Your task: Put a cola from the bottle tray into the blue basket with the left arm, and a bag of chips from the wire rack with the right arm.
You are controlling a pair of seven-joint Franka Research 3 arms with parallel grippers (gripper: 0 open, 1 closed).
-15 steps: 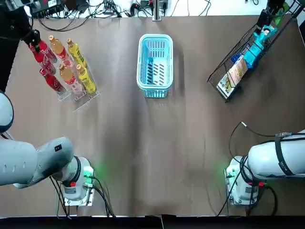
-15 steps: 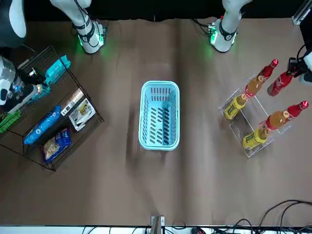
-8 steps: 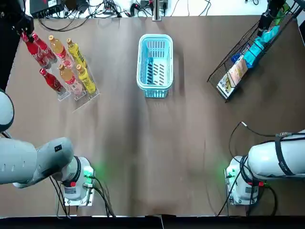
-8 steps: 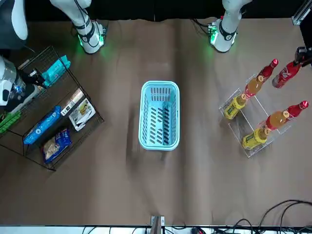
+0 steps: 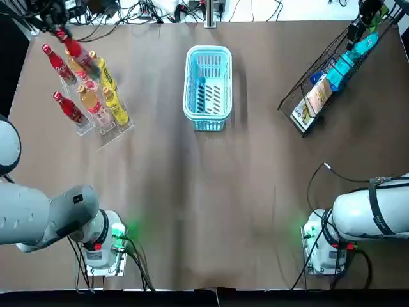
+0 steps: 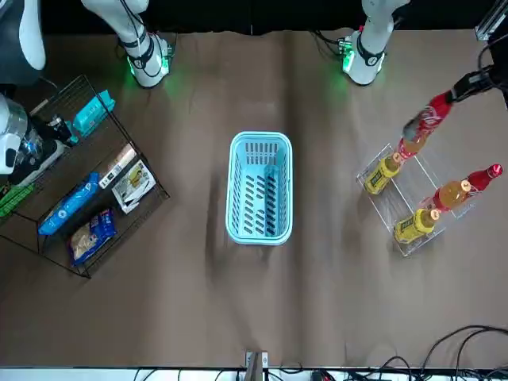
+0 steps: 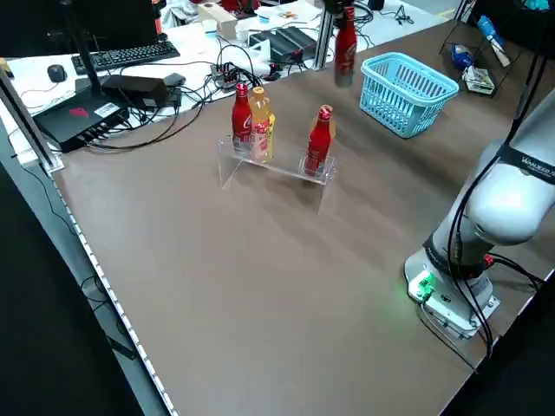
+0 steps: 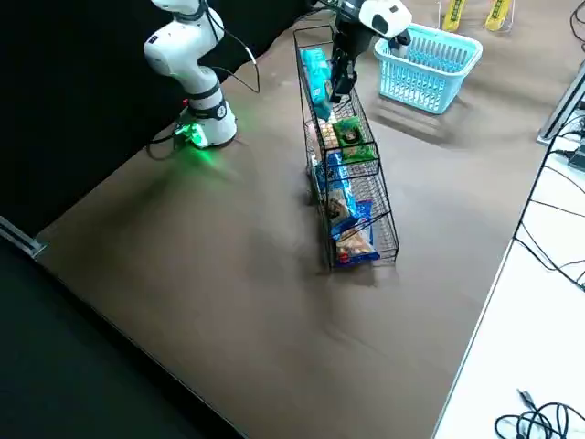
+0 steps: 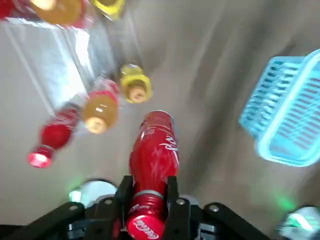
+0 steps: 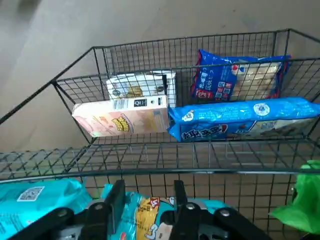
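Left wrist view: left gripper (image 9: 147,197), clenched on the cola (image 9: 154,155), had just raised it above the bottle tray (image 5: 114,133), blue basket (image 9: 295,110) ahead; right gripper (image 10: 146,197) was open over a chips bag (image 10: 145,218).

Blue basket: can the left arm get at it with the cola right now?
Likely yes. The left gripper holds the cola above the bottle tray, clear of the other bottles; nothing stands between it and the blue basket, whose top is open. The right gripper is off at the wire rack.
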